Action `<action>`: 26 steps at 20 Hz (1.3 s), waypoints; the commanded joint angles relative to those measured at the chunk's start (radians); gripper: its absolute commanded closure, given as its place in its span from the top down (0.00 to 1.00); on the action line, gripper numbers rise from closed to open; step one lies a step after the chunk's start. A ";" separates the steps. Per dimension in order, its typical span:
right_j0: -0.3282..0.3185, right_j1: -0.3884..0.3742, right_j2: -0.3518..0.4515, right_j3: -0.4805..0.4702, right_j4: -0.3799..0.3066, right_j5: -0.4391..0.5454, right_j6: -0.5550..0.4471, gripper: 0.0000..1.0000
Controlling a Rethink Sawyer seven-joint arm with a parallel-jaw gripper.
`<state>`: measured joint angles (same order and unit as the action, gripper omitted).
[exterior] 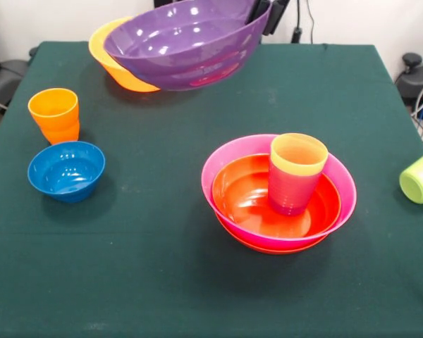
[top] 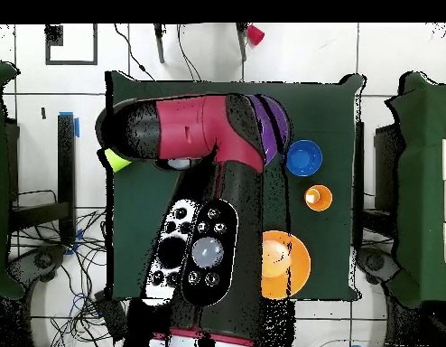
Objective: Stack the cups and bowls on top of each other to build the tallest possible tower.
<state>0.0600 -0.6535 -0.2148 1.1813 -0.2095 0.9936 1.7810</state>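
My gripper [exterior: 263, 15] is shut on the right rim of the wide purple bowl [exterior: 187, 42] and holds it tilted high above the table's nearer half, in front of the large yellow-orange bowl [exterior: 113, 63]. The tower [exterior: 278, 193] stands right of centre. It is a pink bowl [exterior: 225, 158] on a red-orange bowl, with a second red-orange bowl [exterior: 247, 193] inside. A yellow cup [exterior: 298, 153] nested in a pink cup [exterior: 289, 190] stands in that. An orange cup [exterior: 54, 113] and the small blue bowl [exterior: 65, 169] stand at the left. A lime green cup [exterior: 419, 176] lies at the right edge.
In the overhead view the arm [top: 204, 135] covers the table's middle and the tower. Beside it show part of the purple bowl [top: 276, 126], the blue bowl [top: 303, 158], the orange cup [top: 318, 197], the yellow-orange bowl [top: 285, 264] and the lime cup [top: 116, 161].
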 commanded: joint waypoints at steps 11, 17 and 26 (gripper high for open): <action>0.159 0.152 -0.137 -0.127 -0.095 0.022 0.274 0.00; 0.195 0.179 -0.177 -0.148 -0.047 0.055 0.322 0.00; 0.266 0.252 -0.260 -0.199 -0.034 0.082 0.432 0.00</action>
<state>0.3104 -0.4615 -0.4768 1.0096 -0.2205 0.9934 2.0103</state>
